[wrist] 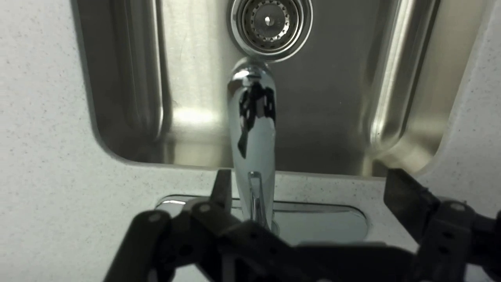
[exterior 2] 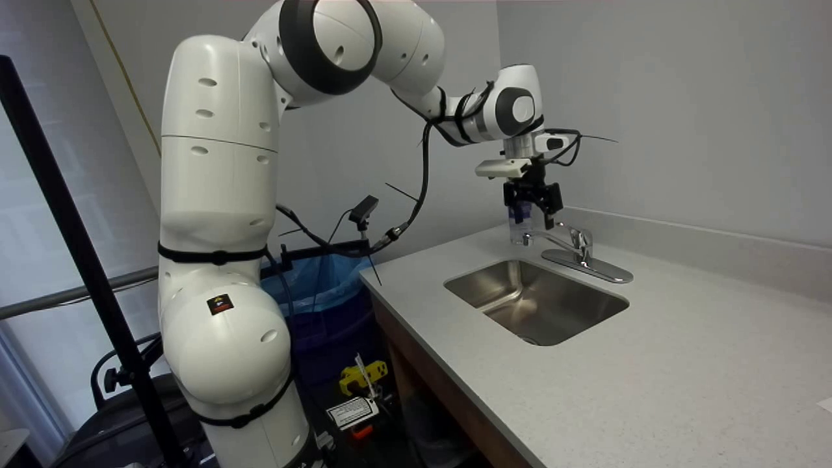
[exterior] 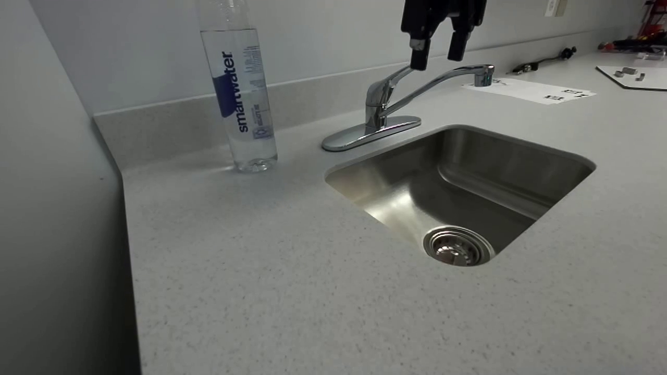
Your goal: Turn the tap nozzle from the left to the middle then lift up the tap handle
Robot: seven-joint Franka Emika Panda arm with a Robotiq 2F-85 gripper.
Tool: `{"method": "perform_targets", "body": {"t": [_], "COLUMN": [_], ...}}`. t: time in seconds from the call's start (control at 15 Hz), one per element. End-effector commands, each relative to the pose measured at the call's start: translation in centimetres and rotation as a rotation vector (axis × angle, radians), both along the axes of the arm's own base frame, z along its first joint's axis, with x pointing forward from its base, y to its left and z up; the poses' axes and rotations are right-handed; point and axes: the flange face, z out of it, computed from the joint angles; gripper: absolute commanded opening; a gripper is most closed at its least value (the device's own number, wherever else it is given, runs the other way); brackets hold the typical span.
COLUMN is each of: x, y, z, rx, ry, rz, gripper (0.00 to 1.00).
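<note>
Nearest in the wrist view, my gripper [wrist: 309, 182] is hovering above the tap [exterior: 374, 109], and its two fingers [wrist: 403, 199] are standing wide apart. The handle [exterior: 392, 82] is slanting upward from the body of the tap; whether a finger is touching it, I cannot tell. Under the handle, the nozzle [wrist: 254, 129] is reaching out over the sink [wrist: 321, 129], about the middle of its width, and in the wrist view its tip is appearing just beside the drain [wrist: 270, 21]. The metal plate [wrist: 321, 225] of the tap is lying on the counter [exterior: 234, 271], along the sink's edge. In both exterior views, I am seeing a water bottle [exterior: 241, 88], which is standing upright near the tap. Farther away, a paper sheet [exterior: 526, 92] is lying flat, and beyond it a white board [exterior: 654, 78] is carrying small grey pieces [exterior: 629, 71].
</note>
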Motion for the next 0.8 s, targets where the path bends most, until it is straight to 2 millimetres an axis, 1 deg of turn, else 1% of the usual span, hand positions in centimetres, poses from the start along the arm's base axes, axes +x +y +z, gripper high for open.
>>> {"method": "perform_targets", "body": {"t": [0.0,0.4,0.73], "x": [-0.2,1.1,2.3], "y": [-0.2,-0.2,0.0], "z": [-2.0,-3.7,-4.1], "rx": [-0.039,-0.074,-0.089], "ry": [0.002,-0.036,-0.122], "rz": [-0.036,-0.068,-0.071], "gripper": [1.00,1.00,1.00]}}
